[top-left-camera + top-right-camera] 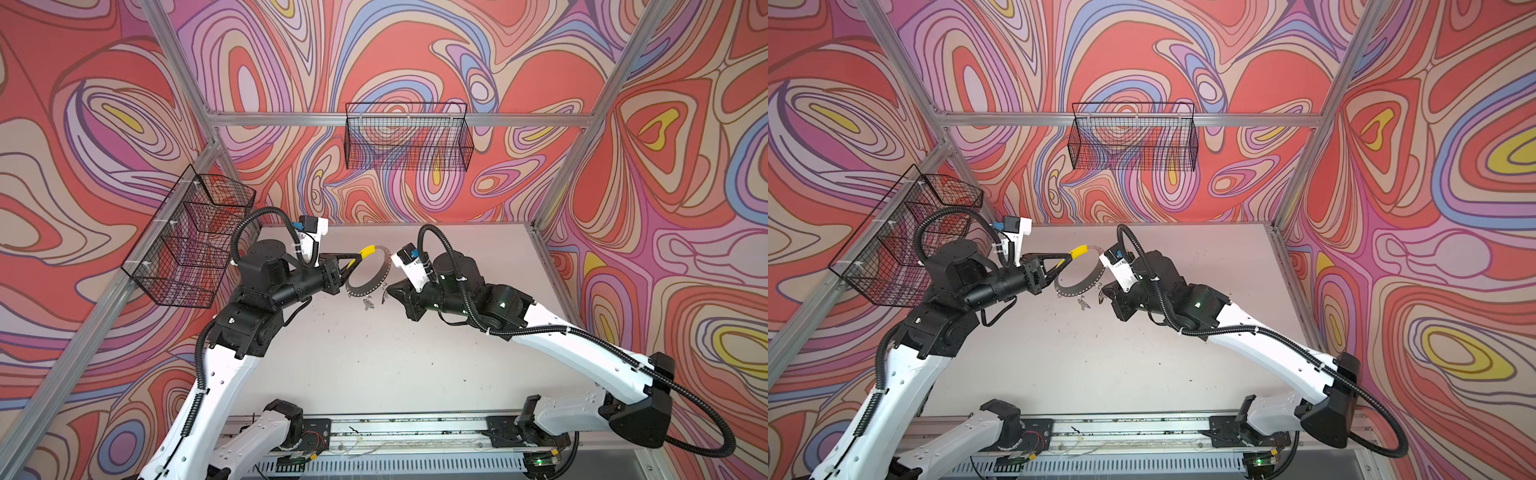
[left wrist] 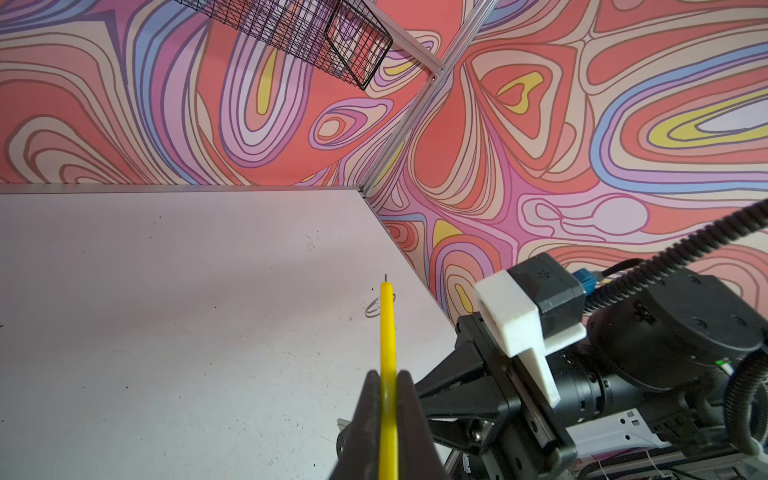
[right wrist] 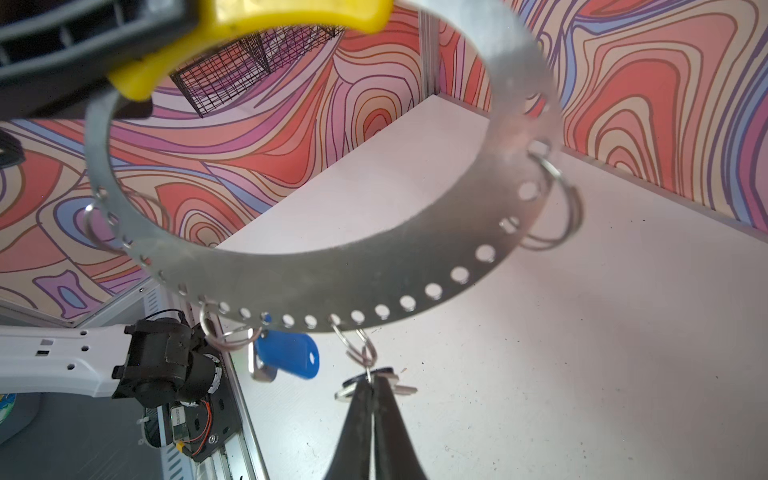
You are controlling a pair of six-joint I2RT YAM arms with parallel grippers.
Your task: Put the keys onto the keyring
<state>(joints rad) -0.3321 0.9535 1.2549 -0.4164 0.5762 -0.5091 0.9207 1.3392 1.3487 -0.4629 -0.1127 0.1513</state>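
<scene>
Grey metal, the keyring is held off the table in both top views. The left gripper clamps its yellow sleeve at the ring's eleven o'clock. The right gripper meets the ring near four o'clock. The blue-tagged key dangles at six.

Left wrist view: the jaws are pinched tight on the sleeve.

Right wrist view: the blue-tagged key hangs from a wire loop, and closed jaws pinch a neighbouring loop that holds a key.
</scene>
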